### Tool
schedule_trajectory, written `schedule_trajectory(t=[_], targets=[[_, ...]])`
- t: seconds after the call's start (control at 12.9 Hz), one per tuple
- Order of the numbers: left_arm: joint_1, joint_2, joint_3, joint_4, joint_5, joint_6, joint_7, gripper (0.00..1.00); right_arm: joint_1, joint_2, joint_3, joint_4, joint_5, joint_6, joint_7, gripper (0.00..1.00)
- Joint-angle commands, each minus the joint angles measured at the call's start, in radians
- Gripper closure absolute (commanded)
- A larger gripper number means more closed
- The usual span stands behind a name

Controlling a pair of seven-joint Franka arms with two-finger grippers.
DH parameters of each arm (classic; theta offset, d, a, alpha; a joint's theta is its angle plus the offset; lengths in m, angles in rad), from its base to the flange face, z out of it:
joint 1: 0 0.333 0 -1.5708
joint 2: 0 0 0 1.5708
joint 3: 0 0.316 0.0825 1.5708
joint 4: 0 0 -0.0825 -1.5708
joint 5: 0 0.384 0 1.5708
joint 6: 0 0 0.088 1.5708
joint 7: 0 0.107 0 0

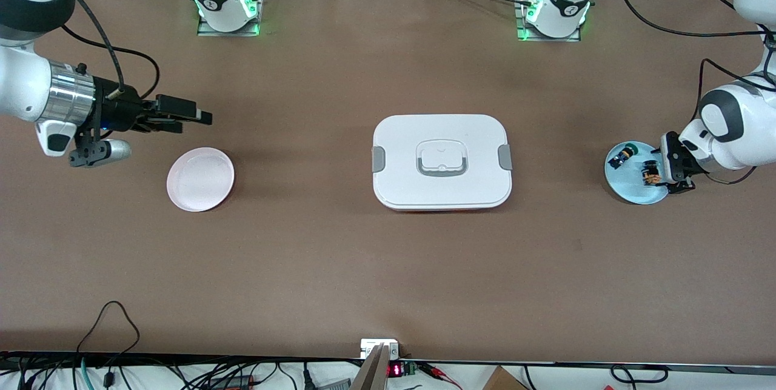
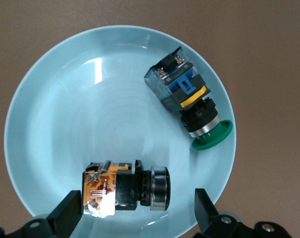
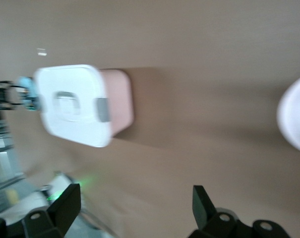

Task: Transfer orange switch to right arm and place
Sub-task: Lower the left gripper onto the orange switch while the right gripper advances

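The orange switch (image 2: 125,188) lies on its side on a light blue plate (image 2: 65,99), its orange end beside one fingertip (image 2: 68,214). My left gripper (image 2: 137,210) is open, low over the plate, with the switch between its fingers and not gripped. In the front view the left gripper (image 1: 662,170) is at the plate (image 1: 630,193), at the left arm's end of the table, over the orange switch (image 1: 651,174). My right gripper (image 1: 201,116) is open and empty, held tilted in the air beside the pink plate (image 1: 200,179); its wrist view shows it (image 3: 135,203) with nothing between the fingers.
A black switch with a green cap (image 2: 189,101) lies on the same blue plate, apart from the orange one. A white lidded box (image 1: 442,162) with grey clips stands mid-table. The right wrist view shows the box (image 3: 73,104) and the pink plate (image 3: 296,119).
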Motion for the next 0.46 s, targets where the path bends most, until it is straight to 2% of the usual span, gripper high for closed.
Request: schedule_trajectory(t=[0.0,0.39], targets=[[0.019,-0.004,-0.018,-0.009,-0.008,0.014,0.036,0.00,0.006,0.013,-0.004,-0.041,0.191,0.024,0.001,0.00],[0.017,0.001,-0.021,-0.008,-0.019,0.016,0.034,0.00,0.038,0.050,-0.004,-0.107,0.530,0.025,-0.011,0.00]])
